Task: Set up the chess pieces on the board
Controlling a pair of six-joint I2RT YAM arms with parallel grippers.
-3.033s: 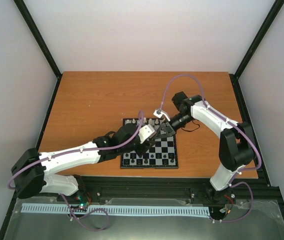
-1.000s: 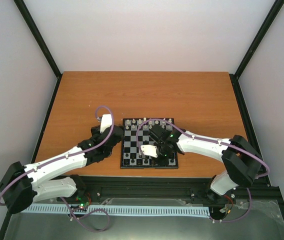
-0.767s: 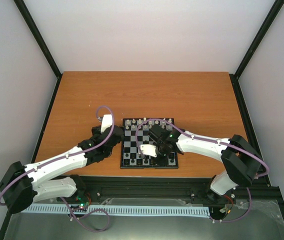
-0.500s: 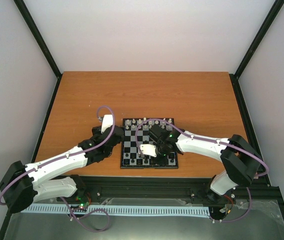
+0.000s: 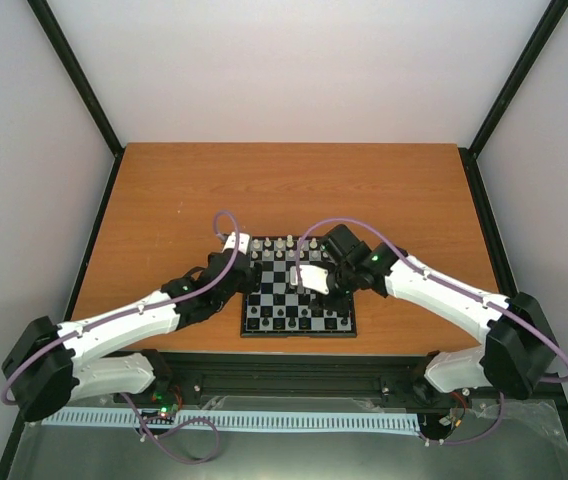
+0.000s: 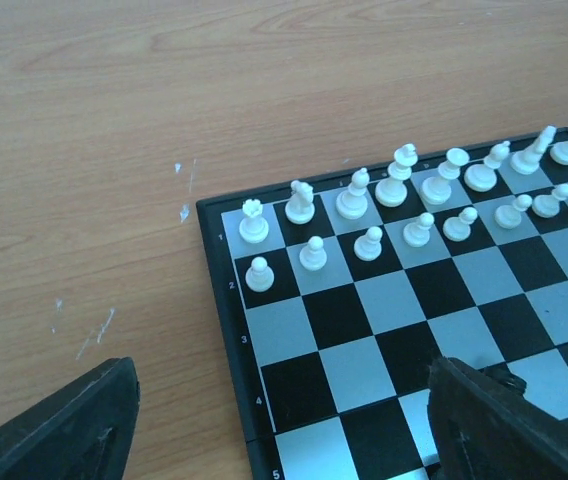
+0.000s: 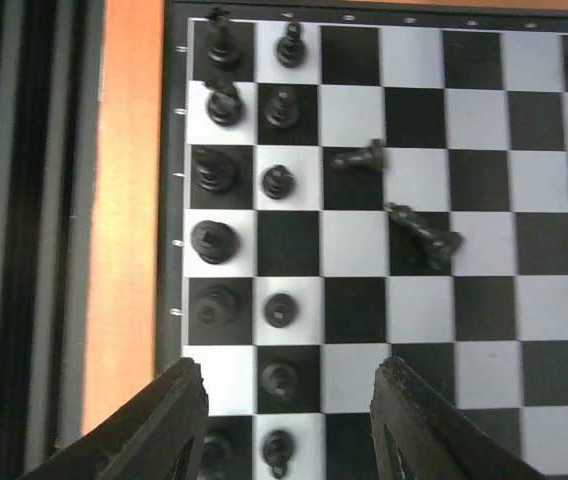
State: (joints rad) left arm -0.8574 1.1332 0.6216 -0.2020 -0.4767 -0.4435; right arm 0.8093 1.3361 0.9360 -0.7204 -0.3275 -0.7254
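The board lies near the table's front middle. White chess pieces fill its two far rows, also seen in the left wrist view. Black chess pieces stand in the two near rows. Two black pieces lie toppled on middle squares, a small one and a longer one. My right gripper hovers open above the black rows with nothing between its fingers. My left gripper is open and empty over the board's left edge.
The wooden table spreads around the board. A black frame rail runs along the near edge, seen also in the right wrist view. A few white scuffs mark the wood by the board's corner.
My right gripper has opened and drawn back from the near rows toward the board's middle. My left arm has swung right to the board's left edge, its jaws slightly narrower.
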